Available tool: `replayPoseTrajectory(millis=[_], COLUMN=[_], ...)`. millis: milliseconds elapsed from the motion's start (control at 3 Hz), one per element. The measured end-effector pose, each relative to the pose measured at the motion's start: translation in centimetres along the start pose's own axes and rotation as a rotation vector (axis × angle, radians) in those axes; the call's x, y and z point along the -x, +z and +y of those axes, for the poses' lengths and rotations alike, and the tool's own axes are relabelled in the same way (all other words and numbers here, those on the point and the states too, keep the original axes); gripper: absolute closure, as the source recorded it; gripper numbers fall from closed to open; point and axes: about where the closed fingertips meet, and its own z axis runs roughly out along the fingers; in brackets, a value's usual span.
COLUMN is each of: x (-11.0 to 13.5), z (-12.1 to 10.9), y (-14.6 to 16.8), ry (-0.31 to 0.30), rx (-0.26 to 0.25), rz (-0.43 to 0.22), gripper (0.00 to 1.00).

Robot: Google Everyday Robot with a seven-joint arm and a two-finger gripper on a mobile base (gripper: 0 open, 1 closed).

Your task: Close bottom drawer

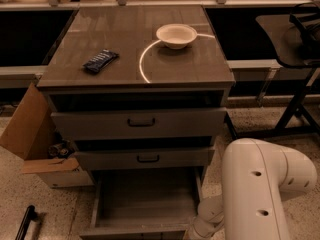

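Observation:
The bottom drawer (145,204) of the grey-brown wood-grain cabinet stands pulled far out, its long deep box open toward me; its front panel lies at the bottom edge of the view. My white arm (260,194) fills the lower right, and its wrist (207,221) reaches down beside the drawer's front right corner. The gripper itself is below the frame edge and out of view. The top drawer (140,123) and the middle drawer (145,159) above it each stand slightly out.
On the cabinet top sit a white bowl (176,35), a dark snack packet (100,61) and a curved white line. An open cardboard box (35,144) stands at the left. A dark stand (295,99) is at the right. A black bar (25,223) lies on the floor.

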Motion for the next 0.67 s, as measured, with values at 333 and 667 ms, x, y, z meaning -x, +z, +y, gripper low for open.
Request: replayPoseTrajectory(millis=[333, 667], x=[-1.3, -1.8], z=[-1.3, -2.9], y=[2.4, 2.7], ry=[0.012, 0.010], rx=[-0.047, -0.094], rz=[0.019, -0.013], gripper=[1.00, 1.00])
